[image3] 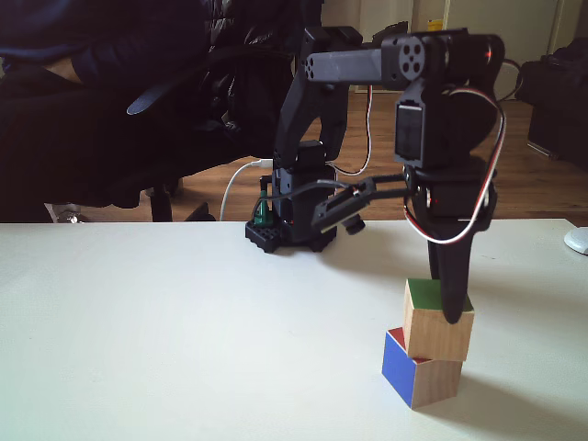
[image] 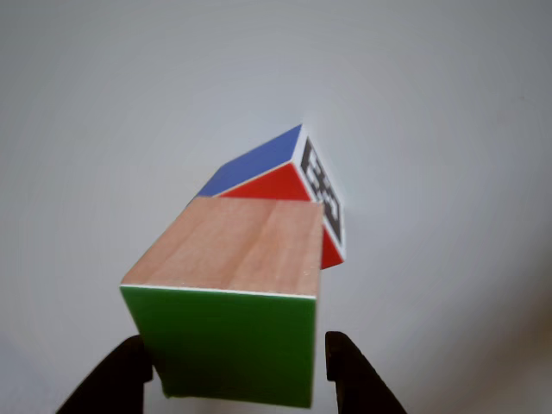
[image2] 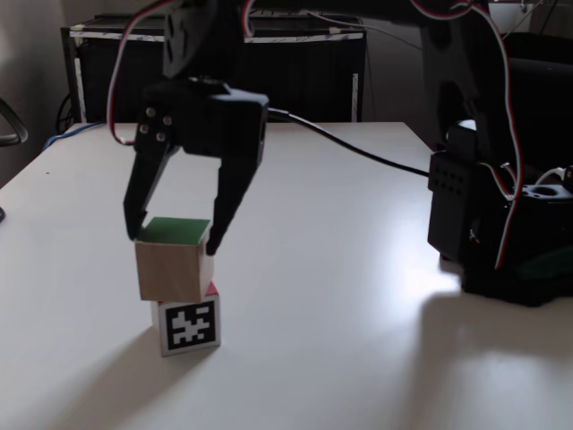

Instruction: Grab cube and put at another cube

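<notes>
Nearest the lens in the other view: two black fingertips at 7 and 5 o'clock, gripper (image: 235,366) spread, jaws flanking the green face without visibly pinching. A gap shows on the 5 o'clock side.

Between them, the larger light-brown wooden cube with a green face and thin white edges (image: 231,293) sits stacked on the smaller cube with blue, red and black-and-white marker faces (image: 297,185), which pokes out behind toward 1 o'clock.

In a fixed view the wooden cube (image2: 175,260) rests offset and rotated on the marker cube (image2: 189,327), overhanging toward 9 o'clock; the gripper (image2: 175,237) straddles its top, open.

Risks, my read:
- stack is off-centre, so small margin
- a fingertip dragging a side face on the lift-out would twist or tip the top cube
- a knock on the white table (image2: 358,296) would do the same
</notes>
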{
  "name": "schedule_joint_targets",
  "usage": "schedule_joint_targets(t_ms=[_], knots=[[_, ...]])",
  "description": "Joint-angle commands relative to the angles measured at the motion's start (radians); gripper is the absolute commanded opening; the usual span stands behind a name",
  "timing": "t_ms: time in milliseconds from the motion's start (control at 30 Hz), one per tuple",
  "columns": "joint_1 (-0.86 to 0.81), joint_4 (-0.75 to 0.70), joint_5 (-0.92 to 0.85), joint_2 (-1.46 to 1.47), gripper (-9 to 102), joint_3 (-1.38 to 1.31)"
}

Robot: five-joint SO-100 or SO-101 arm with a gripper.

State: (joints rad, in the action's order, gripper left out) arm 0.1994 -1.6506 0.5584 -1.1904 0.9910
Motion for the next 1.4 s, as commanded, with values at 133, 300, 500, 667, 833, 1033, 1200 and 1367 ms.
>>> schedule_joint_targets(t_ms=[133, 300, 500, 667, 833, 1033, 1200, 1367], knots=[[-0.009, -0.034, 0.012, -0.011, 34, -0.066], [0.002, -0.147, 0.021, -0.014, 34, -0.163], [0.055, -0.156, 0.009, -0.27, 34, -0.054], [0.074, -0.147, -0.072, -0.701, 33, 0.129], [-0.089, -0.064, -0.296, -1.319, 33, 0.38], [-0.394, 0.08, -0.528, -1.789, 33, 0.859], [-0.459, 0.249, -0.581, -2.097, 30, 1.37], [-0.46, 0.281, -0.617, -2.098, 15, 1.621]])
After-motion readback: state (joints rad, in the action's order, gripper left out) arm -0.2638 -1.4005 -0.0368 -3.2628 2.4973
